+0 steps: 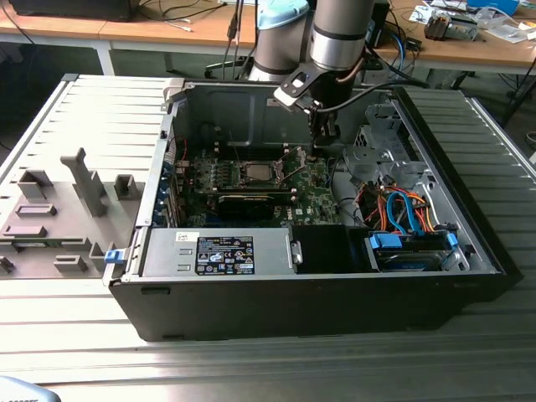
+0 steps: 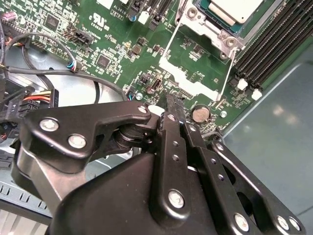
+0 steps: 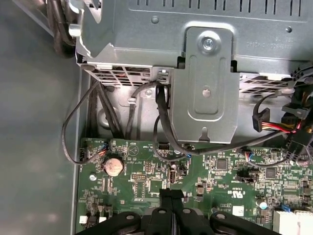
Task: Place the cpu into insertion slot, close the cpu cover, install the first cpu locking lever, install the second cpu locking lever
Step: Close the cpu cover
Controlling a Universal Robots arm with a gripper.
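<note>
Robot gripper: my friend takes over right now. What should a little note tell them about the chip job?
Gripper: shut, nothing seen between its fingers, low over the green board, near the cpu cover.
The cpu lies in the insertion slot.
The cpu cover looks swung open, on the gripper's side of the slot.
Done: cpu placed.
Left: cover not yet closed; the two lever steps not done.

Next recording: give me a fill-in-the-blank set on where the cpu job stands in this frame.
1. The cpu lies in the insertion slot, with the cpu cover swung ___.
2. The fingers of the gripper are ___, with nothing between them.
3. The gripper is over the ___ circuit board, near a round coin battery.
Missing words: open; shut; green.
</note>
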